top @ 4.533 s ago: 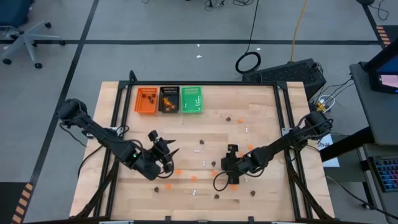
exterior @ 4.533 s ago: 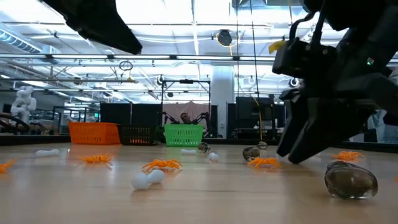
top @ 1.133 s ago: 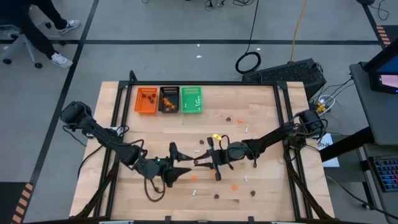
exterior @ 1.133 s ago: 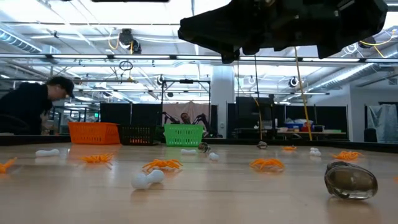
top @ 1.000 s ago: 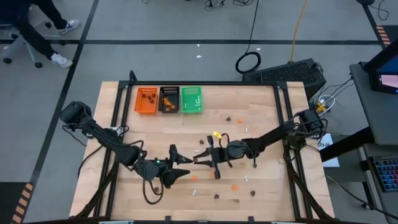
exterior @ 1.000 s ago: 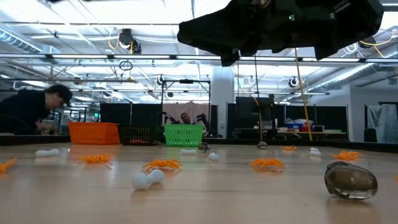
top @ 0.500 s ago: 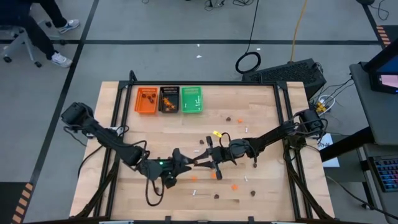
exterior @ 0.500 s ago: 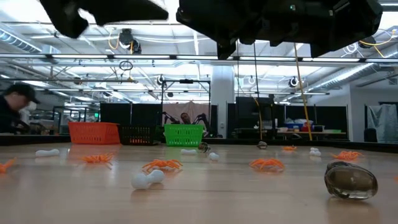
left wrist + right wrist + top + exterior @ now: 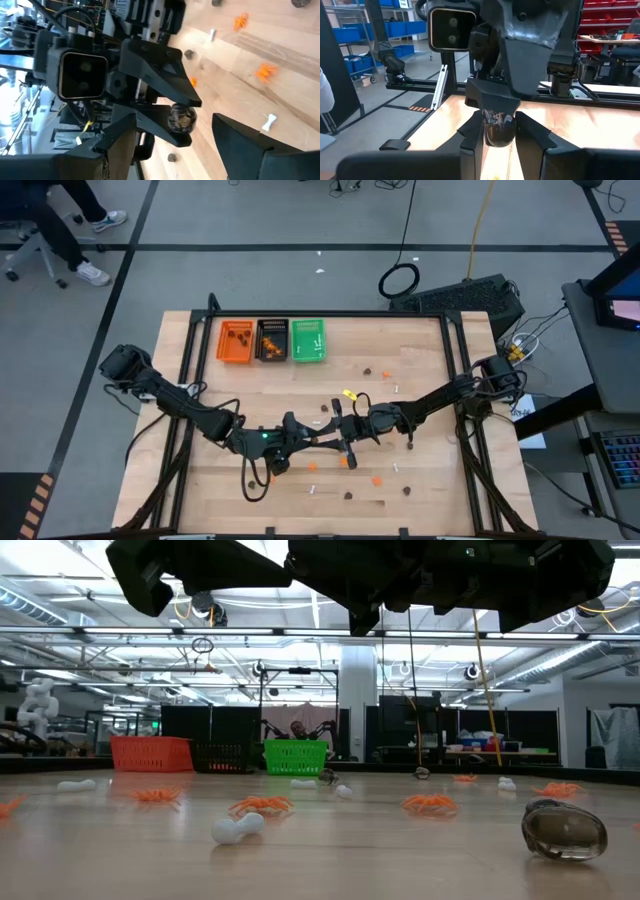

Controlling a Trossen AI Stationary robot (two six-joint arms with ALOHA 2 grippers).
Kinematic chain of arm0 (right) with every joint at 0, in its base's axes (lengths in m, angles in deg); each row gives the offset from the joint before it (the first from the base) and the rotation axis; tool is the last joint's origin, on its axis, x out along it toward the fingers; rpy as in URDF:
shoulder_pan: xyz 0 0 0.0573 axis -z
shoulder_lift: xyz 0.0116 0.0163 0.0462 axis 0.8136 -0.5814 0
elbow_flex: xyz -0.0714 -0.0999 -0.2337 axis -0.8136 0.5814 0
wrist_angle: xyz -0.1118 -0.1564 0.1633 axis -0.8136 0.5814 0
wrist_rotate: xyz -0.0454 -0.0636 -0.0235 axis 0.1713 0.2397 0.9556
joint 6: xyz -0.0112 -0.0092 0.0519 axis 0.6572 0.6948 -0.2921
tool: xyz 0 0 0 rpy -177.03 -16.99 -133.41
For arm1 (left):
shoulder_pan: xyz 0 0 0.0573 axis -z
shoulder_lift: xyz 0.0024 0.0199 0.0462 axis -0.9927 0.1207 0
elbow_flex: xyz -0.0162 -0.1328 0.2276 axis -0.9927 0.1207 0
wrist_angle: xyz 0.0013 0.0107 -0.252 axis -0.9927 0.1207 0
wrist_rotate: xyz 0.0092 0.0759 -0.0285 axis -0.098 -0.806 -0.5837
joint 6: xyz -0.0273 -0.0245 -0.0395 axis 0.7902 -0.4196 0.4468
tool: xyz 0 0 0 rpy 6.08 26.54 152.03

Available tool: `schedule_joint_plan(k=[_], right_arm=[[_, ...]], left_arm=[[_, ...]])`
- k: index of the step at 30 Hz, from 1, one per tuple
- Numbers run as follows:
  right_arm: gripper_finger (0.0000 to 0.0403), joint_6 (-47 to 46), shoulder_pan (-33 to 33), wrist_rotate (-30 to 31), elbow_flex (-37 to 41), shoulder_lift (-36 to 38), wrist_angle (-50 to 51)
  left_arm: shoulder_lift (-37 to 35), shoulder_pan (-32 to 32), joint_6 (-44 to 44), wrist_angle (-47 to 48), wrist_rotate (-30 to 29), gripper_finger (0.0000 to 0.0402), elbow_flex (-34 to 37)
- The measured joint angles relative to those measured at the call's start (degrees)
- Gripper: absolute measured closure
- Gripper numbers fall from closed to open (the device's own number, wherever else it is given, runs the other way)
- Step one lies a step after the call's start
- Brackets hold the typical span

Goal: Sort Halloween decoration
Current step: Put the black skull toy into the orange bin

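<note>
Your right gripper [image 9: 181,120] has its fingers clamped on a dark brown blob [image 9: 498,125]. Left gripper [image 9: 495,107] faces it, fingers [image 9: 252,145] spread wide, blob between them but untouched.

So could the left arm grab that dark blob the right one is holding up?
Probably yes. The left gripper is open and faces the dark brown blob, which is pinched in the right gripper above the table; nothing shows between them.
</note>
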Motion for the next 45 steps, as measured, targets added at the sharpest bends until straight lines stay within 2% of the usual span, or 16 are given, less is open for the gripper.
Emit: schedule_joint_plan(k=[6, 12, 23, 29, 32, 37, 41, 45], right_arm=[[0.0331, -1.54, 0.30, 0.07, 0.01, 0.00, 0.00], [0.0331, -3.27, 0.79, 0.09, -0.02, 0.00, -0.04], [0.0330, -3.30, 0.83, 0.22, -0.02, 0.00, 0.21], [0.0323, -5.06, 0.83, 0.19, -0.02, 0.00, 0.22], [0.0301, -6.42, 1.07, 0.10, -0.02, 0.00, 0.40], [0.0239, -4.71, 1.11, -0.12, -0.02, 0.07, 1.56], [0.0195, -3.76, 1.11, -0.13, -0.02, 1.50, 5.03], [0.0166, -2.63, 1.10, 1.17, -0.04, 5.33, 12.60]], left_arm=[[1.74, -0.60, -0.80, -2.56, 1.56, 0.0174, 0.00], [4.07, -1.49, -2.04, -3.81, 1.40, 0.0227, 0.00], [4.11, -1.47, -6.30, -4.15, -2.17, 0.0330, 0.00], [4.11, -1.48, -6.22, -4.10, -2.33, 0.0340, 0.00], [4.11, -1.42, -5.97, -4.02, -2.59, 0.0334, 0.00], [4.15, -1.01, -5.84, -3.63, -3.55, 0.0333, 0.00], [4.15, 0.68, -5.81, -3.70, -7.01, 0.0333, 0.00], [4.15, 2.32, -3.73, -4.11, -11.76, 0.0333, 0.00]])
